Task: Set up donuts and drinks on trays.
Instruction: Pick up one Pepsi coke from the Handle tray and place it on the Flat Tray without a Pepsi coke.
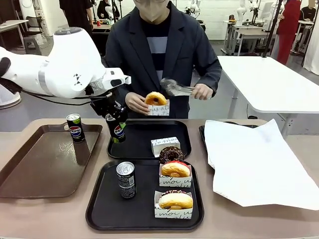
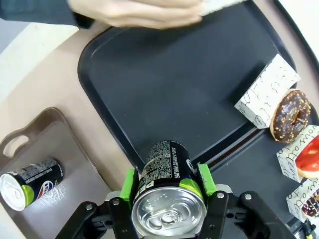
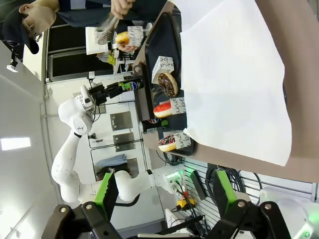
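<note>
My left gripper (image 1: 115, 124) is shut on a black Pepsi can (image 1: 118, 130), held upright over the left edge of the far black tray (image 1: 144, 130). In the left wrist view the green pads of the left gripper (image 2: 168, 181) clamp the can (image 2: 167, 167) on both sides. On the near black tray (image 1: 104, 209) stand a grey can (image 1: 126, 179), a red-iced donut (image 1: 175, 170) and a chocolate-iced donut (image 1: 175, 200) with sprinkles, both donuts in sleeves. A chocolate donut (image 1: 171, 154) lies at the far tray's front edge. The person's hand holds a glazed donut (image 1: 156, 99) in a sleeve. My right gripper (image 3: 164, 199) is open and holds nothing.
A second Pepsi can (image 1: 75, 128) stands on the long brown tray (image 1: 40, 169) at the left. A paper sleeve (image 1: 165, 145) on the far tray holds a chocolate donut. The person's other hand holds metal tongs (image 1: 175, 88). A large white paper sheet (image 1: 254, 164) covers the table's right side.
</note>
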Robot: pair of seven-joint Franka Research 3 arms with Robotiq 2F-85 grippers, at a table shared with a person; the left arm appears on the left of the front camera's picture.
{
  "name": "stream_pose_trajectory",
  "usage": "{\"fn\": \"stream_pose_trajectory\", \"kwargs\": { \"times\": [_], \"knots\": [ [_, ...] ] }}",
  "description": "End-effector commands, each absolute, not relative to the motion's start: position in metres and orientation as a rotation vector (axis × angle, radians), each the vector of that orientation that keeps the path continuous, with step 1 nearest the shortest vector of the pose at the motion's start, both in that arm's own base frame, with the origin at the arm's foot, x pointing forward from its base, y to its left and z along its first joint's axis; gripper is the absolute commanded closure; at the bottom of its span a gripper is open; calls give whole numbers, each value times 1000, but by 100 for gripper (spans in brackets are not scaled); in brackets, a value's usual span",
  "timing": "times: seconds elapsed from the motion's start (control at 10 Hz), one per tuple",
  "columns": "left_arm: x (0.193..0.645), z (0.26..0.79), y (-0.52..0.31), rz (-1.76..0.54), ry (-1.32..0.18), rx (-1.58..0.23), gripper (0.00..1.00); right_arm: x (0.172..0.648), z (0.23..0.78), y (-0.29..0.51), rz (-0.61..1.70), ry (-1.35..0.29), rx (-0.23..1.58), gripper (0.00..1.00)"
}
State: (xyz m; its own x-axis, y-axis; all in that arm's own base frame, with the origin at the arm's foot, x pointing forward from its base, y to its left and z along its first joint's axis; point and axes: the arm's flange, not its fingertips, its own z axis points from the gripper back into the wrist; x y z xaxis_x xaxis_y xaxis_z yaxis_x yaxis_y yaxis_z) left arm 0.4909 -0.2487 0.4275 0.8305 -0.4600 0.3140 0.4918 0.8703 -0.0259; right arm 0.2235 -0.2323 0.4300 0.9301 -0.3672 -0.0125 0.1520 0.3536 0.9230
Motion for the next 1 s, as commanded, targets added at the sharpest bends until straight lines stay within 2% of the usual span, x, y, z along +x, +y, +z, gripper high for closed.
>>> {"fn": "stream_pose_trajectory", "kwargs": {
  "times": [0.0, 0.1, 0.3, 0.5, 0.9],
  "knots": [
    [476, 449, -232, -500, -282, -102, 41, 225, 430, -231, -330, -239, 1190, 0],
    [459, 473, -211, -518, -181, -136, 41, 225, 430, -231, -330, -239, 1190, 0],
    [418, 500, -169, -609, -137, -133, 41, 225, 430, -231, -330, -239, 1190, 0],
    [389, 504, -156, -654, -60, -87, 41, 225, 430, -231, -330, -239, 1190, 0],
    [411, 500, -175, -613, -151, -97, 41, 225, 430, -231, -330, -239, 1190, 0]
  ]
}}
